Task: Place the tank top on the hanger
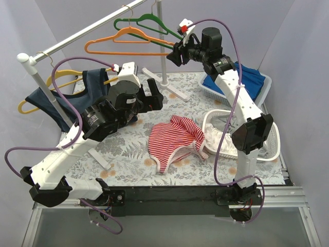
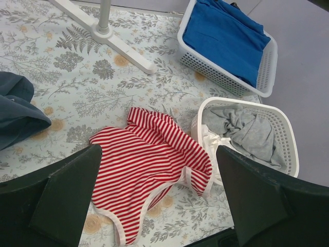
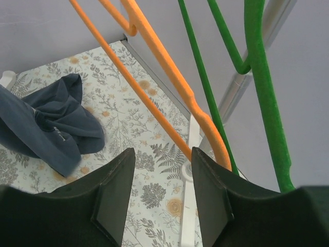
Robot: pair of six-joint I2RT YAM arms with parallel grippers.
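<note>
The red-and-white striped tank top point(image 1: 175, 138) lies crumpled on the floral table, touching the near white basket; it also shows in the left wrist view point(image 2: 139, 159). The orange hanger point(image 1: 128, 43) hangs on the rail, and its bars cross the right wrist view point(image 3: 154, 110). My left gripper point(image 1: 154, 96) is open and empty, held above and left of the tank top, with its fingers framing it point(image 2: 158, 150). My right gripper point(image 1: 177, 53) is open at the orange hanger's right end; the lower bar passes close by the right finger point(image 3: 162, 152), ungripped.
A green hanger point(image 1: 149, 23) hangs just behind the orange one. A yellow hanger point(image 1: 36, 100) carries a navy tank top point(image 1: 61, 100) at left. A white basket point(image 1: 275, 149) holds grey cloth; a far basket point(image 1: 264, 82) holds blue cloth. The rack's foot point(image 1: 175, 92) lies on the table.
</note>
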